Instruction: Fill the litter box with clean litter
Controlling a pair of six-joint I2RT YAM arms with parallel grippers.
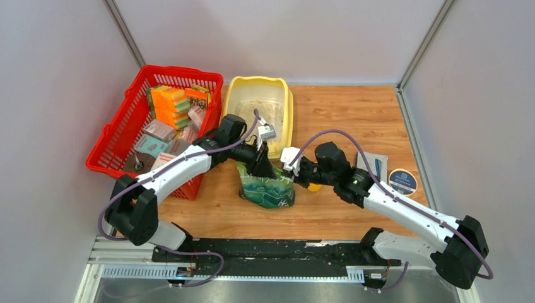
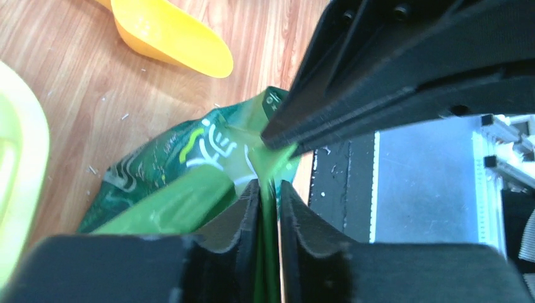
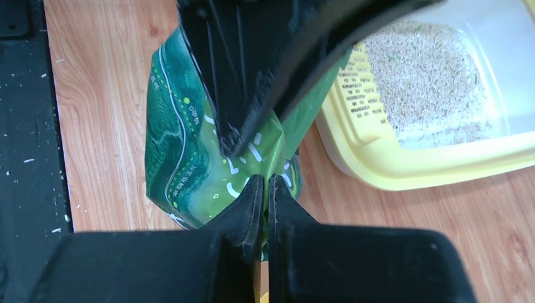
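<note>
The green printed pouch (image 1: 268,189) stands upright on the wood table between both arms. My left gripper (image 1: 260,165) is at its top edge; in the left wrist view the jaws (image 2: 270,186) stand slightly apart, with the pouch (image 2: 164,170) film between them and a sliver of gap beside it. My right gripper (image 1: 289,169) is pinched shut (image 3: 265,180) on the pouch's (image 3: 183,145) top rim from the other side. Behind stands the pale yellow litter box (image 1: 235,95), with beige clean litter (image 1: 268,110) covering part of its floor (image 3: 429,82).
A red mesh basket (image 1: 135,107) full of packets sits to the left of the litter box. A yellow scoop (image 2: 170,35) lies on the table right of the pouch. At the right edge lie a grey flat item (image 1: 372,165) and a round tin (image 1: 402,181).
</note>
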